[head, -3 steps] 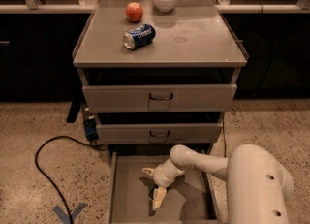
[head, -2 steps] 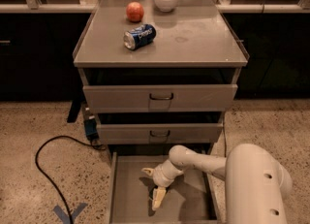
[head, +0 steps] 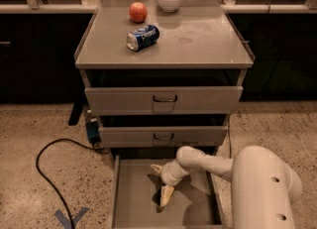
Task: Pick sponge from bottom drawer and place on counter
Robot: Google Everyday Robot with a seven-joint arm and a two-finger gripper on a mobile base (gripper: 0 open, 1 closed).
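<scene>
vs 1.0 s and 0.7 s ago: a small change. The arm (head: 208,163) has shifted and turned a little and the gripper (head: 166,197) sits slightly further right in the tray. Nothing on top of the cabinet has shifted.

Gripper: inside the pulled-out bottom drawer (head: 131,193), near the middle of its floor and slightly toward 6 o'clock. The arm comes in from 3 o'clock and the wrist angles down toward 7 o'clock. Open or closed: open, as the tip reads as two pale fingers spread apart low against the tray floor.

Sponge (head: 158,201): a small dark patch right at the gripper tip, on its 8 o'clock side and touching it. I can't separate it cleanly from shadow, but it is not gripped, just lying on the floor under the tip. It is in the drawer, not on the counter.

Counter (head: 198,34):
- blue soda can (head: 142,37) on its side at about 10 o'clock from centre
- apple (head: 138,12) just beyond the can at 11 o'clock, not touching it
- white bowl (head: 170,0) at the 12 o'clock edge

The two upper drawer fronts (head: 163,99) are each slightly out. A black cable (head: 47,173) loops on the floor at 9 o'clock of the cabinet.
</scene>
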